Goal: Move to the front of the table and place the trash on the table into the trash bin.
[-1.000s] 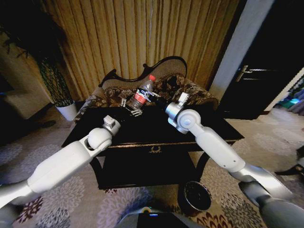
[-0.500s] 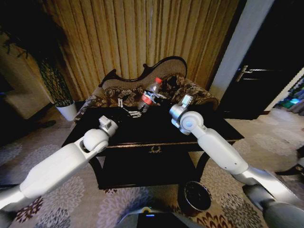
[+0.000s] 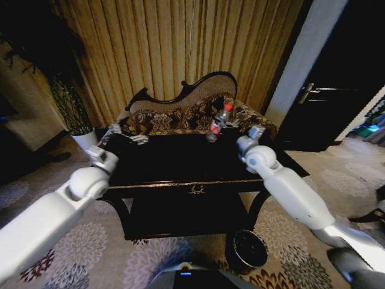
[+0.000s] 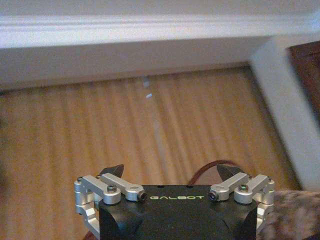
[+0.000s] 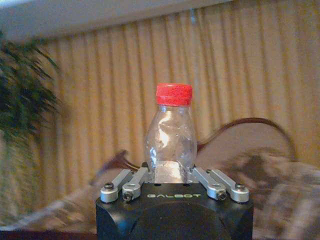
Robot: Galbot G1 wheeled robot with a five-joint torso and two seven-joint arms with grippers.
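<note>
A clear plastic bottle (image 5: 170, 135) with a red cap and red label, part of the trash, stands upright between the fingers of my right gripper (image 5: 170, 175), which is shut on it. In the head view the bottle (image 3: 225, 112) and right gripper (image 3: 218, 127) hang above the back right part of the black table (image 3: 180, 162). My left gripper (image 3: 135, 138) is over the table's back left corner; in the left wrist view this gripper (image 4: 169, 170) is open with nothing in it. The dark round trash bin (image 3: 248, 248) stands on the carpet below the table's front right.
A patterned sofa (image 3: 174, 117) with a curved dark frame stands right behind the table, with curtains behind it. A plant in a white pot (image 3: 86, 139) is at the left. A dark door (image 3: 337, 90) is at the right. Patterned carpet surrounds the table.
My right gripper has carried the bottle to the right, from the table's middle toward its back right. My left arm has swung left, toward the table's back left corner.
</note>
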